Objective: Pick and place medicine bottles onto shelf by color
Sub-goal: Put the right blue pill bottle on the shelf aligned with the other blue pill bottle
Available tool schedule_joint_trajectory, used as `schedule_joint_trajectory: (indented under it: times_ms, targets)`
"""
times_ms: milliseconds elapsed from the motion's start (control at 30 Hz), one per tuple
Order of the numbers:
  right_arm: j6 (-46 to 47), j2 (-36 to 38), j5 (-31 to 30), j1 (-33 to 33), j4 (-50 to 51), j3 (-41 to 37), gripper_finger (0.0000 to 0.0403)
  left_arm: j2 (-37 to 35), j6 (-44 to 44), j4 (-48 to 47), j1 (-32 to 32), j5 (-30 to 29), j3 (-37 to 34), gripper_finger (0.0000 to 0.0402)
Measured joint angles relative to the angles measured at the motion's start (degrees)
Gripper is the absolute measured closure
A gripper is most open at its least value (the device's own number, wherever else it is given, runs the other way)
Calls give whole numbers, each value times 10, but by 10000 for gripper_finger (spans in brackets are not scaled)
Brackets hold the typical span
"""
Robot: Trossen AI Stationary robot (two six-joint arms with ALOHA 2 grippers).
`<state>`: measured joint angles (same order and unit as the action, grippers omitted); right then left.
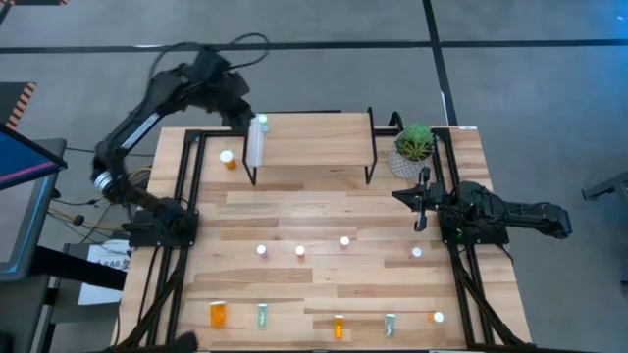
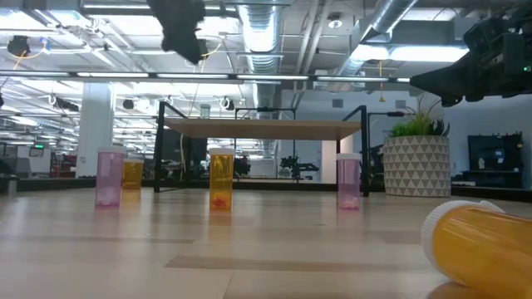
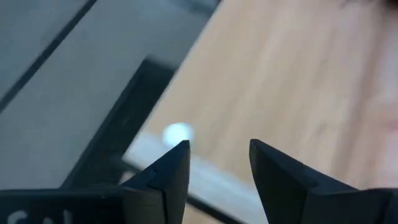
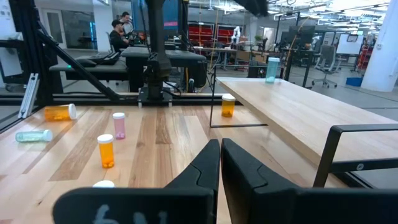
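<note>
The left pincer (image 1: 238, 106) hangs over the far left corner of the shelf (image 1: 314, 139), its two fingers (image 3: 168, 177) spread apart with nothing between them. Just beside and below it, a pale green bottle (image 1: 257, 140) stands upright on the shelf's left end, long axis vertical, white cap up; in the left wrist view only its white cap (image 3: 177, 132) shows, blurred, just ahead of the finger tips. Just left of the shelf's left end, near the pincer, a small orange bottle (image 1: 229, 159) stands upright on the counter (image 1: 334, 235).

The right pincer (image 1: 420, 199) is held above the counter's right edge, fingers pressed together and holding nothing. Ahead of it, mid-counter, four white-capped bottles (image 1: 300, 251) stand upright; from above only their caps show, so their colours are hard to tell there. Well away along the near edge, a large orange bottle (image 1: 218, 314) lies on its side, long axis running near to far, with a green bottle (image 1: 263, 316) lying likewise beside it. In the low view another, smaller orange one (image 2: 478, 245) is cut off at the picture's edge. A potted plant (image 1: 414, 147) sits just beyond the right pincer, beside the shelf's right end.
</note>
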<state>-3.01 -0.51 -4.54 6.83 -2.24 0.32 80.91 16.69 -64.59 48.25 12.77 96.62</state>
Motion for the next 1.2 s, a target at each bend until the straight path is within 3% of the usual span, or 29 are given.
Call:
schedule_joint_trajectory:
  times_ms: [133,333,567,733,933,1200]
  targets:
    - [0,0,0,0,0,0,363,-125,-49,113,-26,52,-111,266]
    - [0,0,0,0,0,0,363,-303,-132,302,-106,80,-320,287]
    - [0,0,0,0,0,0,363,-461,-201,401,-229,78,-493,295]
    - [0,0,0,0,0,0,363,-552,-262,525,-330,26,-623,295]
    - [0,0,0,0,0,0,363,-605,-277,657,-438,-51,-739,295]
    - [0,0,0,0,0,0,363,-582,-236,727,-523,-127,-737,295]
